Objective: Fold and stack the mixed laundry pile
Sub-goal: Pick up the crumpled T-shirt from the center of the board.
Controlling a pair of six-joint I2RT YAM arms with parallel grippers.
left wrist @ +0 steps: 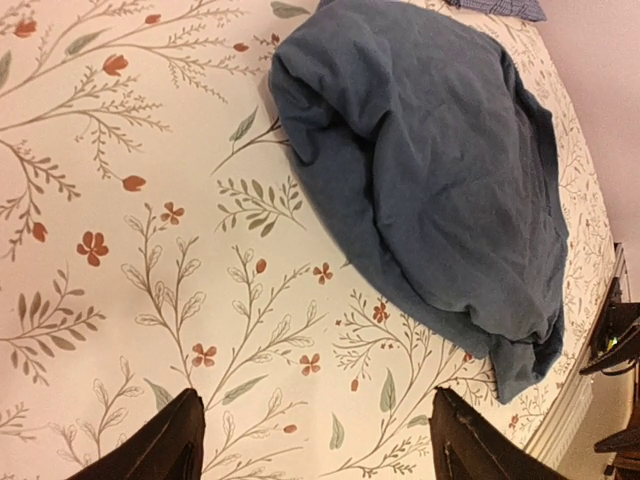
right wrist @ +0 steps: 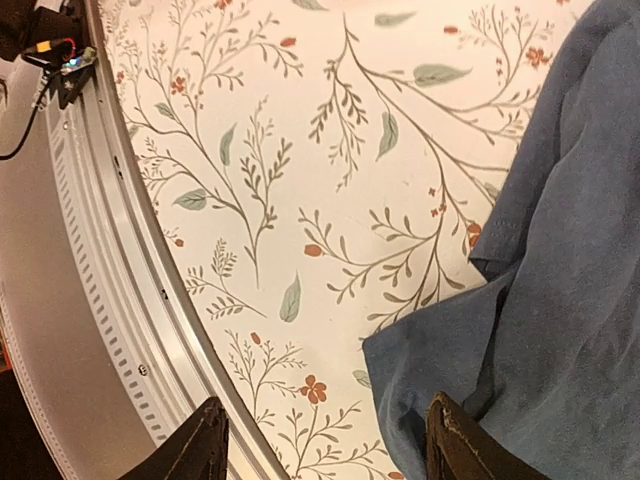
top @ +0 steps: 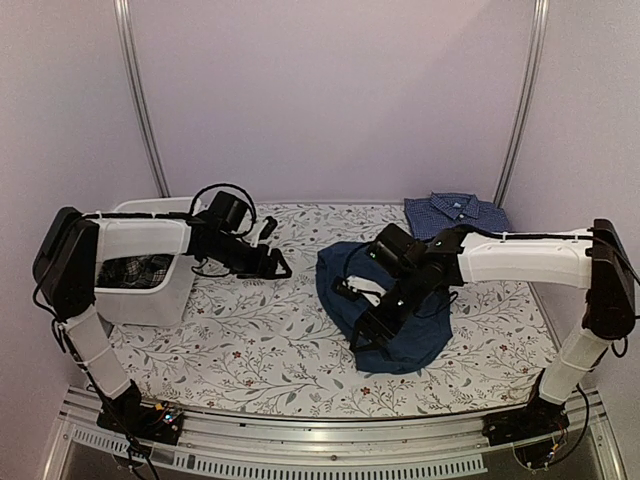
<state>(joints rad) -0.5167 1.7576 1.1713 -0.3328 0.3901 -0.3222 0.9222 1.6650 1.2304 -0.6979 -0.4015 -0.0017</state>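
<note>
A crumpled dark blue T-shirt (top: 405, 325) lies right of centre on the floral tablecloth (top: 260, 340). My right gripper (top: 366, 336) hangs over its near-left corner, jaws open. In the right wrist view that corner of the T-shirt (right wrist: 560, 300) lies under the right finger, and nothing is gripped between the fingers (right wrist: 325, 450). My left gripper (top: 276, 268) stands open left of the T-shirt (left wrist: 430, 170), over bare tablecloth (left wrist: 315, 450). A folded blue-and-white check shirt (top: 456, 212) rests at the back right. A black-and-white plaid piece (top: 135, 270) lies in the white tub (top: 150, 305).
The white tub stands at the left edge, under the left arm. A metal rail (right wrist: 110, 250) runs along the table's near edge, close to my right gripper. The check shirt's edge (left wrist: 500, 6) shows at the top of the left wrist view.
</note>
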